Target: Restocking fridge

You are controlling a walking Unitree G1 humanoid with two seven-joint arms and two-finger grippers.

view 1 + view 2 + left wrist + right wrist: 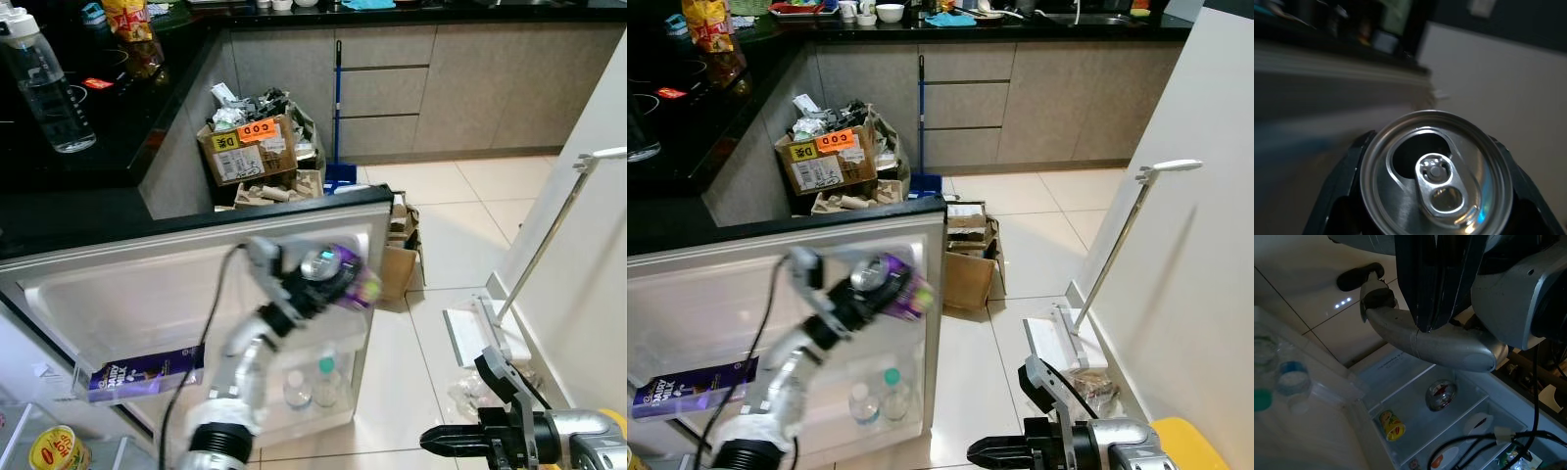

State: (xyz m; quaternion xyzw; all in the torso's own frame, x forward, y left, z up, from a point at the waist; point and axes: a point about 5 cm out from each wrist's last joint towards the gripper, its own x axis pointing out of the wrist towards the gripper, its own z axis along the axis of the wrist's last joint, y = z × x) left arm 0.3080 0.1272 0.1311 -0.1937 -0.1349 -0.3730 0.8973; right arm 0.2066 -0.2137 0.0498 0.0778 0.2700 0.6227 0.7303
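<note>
- A purple drinks can (338, 274) is gripped by the left hand (323, 284), raised in front of the open fridge door (147, 294) near the door's outer edge; it is blurred in both eye views.
- The left wrist view shows the can's silver top (1436, 182) with its pull tab, the hand's black fingers (1344, 181) pressed against both sides of it.
- Below the can, two small water bottles (312, 385) with white and green caps stand upright in the door's lower shelf.
- A purple chocolate bar (147, 373) lies in the door's middle shelf, to the robot's left of the can.
- A yellow tin (56, 450) lies inside the fridge, at the lower left corner of the left eye view.
- The right hand (436, 441) hangs low over the tiled floor (441, 225), its fingers pressed together and holding nothing.
- A black tabletop (88, 147) above the fridge carries a clear water bottle (44, 78).
- Beyond it, cardboard boxes (257, 152) of rubbish sit on the floor beside a blue broom (339, 117) leaning on grey cabinets (431, 88).
</note>
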